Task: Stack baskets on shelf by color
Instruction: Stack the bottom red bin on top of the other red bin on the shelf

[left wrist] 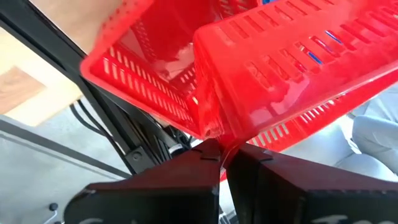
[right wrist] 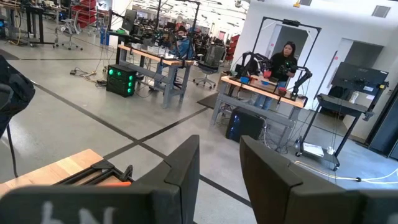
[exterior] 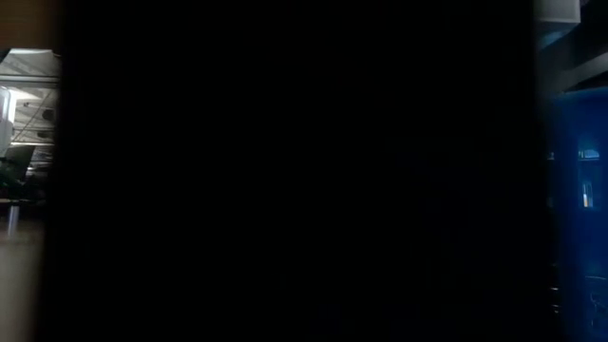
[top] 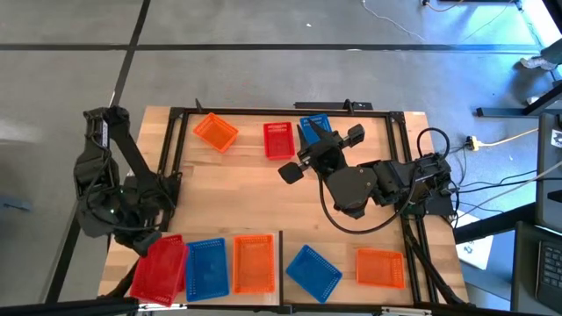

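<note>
My left gripper (top: 151, 239) is at the table's near left, shut on a red basket (top: 160, 268) that lies tilted over the pale shelf (top: 117, 263). A blue basket (top: 206, 266) and an orange basket (top: 253, 263) lie beside it on the shelf. Another blue basket (top: 313, 270) and orange basket (top: 380, 266) lie near the front edge. At the far side sit an orange basket (top: 215, 132), a red one (top: 277, 139) and a blue one (top: 309, 123). My right gripper (top: 320, 151) hovers open and level above that blue one, holding nothing (right wrist: 219, 162). My left gripper pinches the red basket's mesh wall (left wrist: 214, 127) near a corner between its two fingers. The fingers slant down at it from the table's left side. The basket sits tilted in the hold; whether its far part rests on the shelf or on another basket I cannot tell.
A black frame (top: 176, 140) runs round the tabletop, and a dark bar (top: 281, 263) stands at the shelf's right end. Cables trail off the table's right side (top: 492, 184). Something dark fills the low view. People and benches show far off in the room (right wrist: 283, 62).
</note>
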Motion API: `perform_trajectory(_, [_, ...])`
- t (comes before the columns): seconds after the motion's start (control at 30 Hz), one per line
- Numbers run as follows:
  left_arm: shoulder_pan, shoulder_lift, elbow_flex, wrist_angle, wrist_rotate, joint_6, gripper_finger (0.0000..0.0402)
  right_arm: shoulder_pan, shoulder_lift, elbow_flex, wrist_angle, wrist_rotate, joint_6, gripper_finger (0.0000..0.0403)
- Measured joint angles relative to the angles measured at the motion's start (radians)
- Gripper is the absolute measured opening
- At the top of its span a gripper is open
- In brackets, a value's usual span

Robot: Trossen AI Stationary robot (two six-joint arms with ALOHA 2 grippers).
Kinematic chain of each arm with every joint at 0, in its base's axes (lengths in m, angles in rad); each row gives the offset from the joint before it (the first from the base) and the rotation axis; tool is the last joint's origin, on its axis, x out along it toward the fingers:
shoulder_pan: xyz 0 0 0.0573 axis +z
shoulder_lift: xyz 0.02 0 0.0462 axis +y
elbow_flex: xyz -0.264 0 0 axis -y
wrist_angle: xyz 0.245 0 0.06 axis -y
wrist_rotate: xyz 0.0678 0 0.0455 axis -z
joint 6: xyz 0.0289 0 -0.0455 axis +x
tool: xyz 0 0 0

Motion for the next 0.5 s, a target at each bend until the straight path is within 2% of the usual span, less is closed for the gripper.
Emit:
perform_trajectory(0.13, [0.000,0.000,0.000,0.000,0.022,0.000,0.0002,0.000,0.000,0.000,0.000,0.000,0.000,0.0117])
perform_trajectory(0.5, [0.000,0.002,0.000,-0.017,0.034,0.008,0.0040,0.000,0.000,0.000,0.000,0.002,0.000,0.0117])
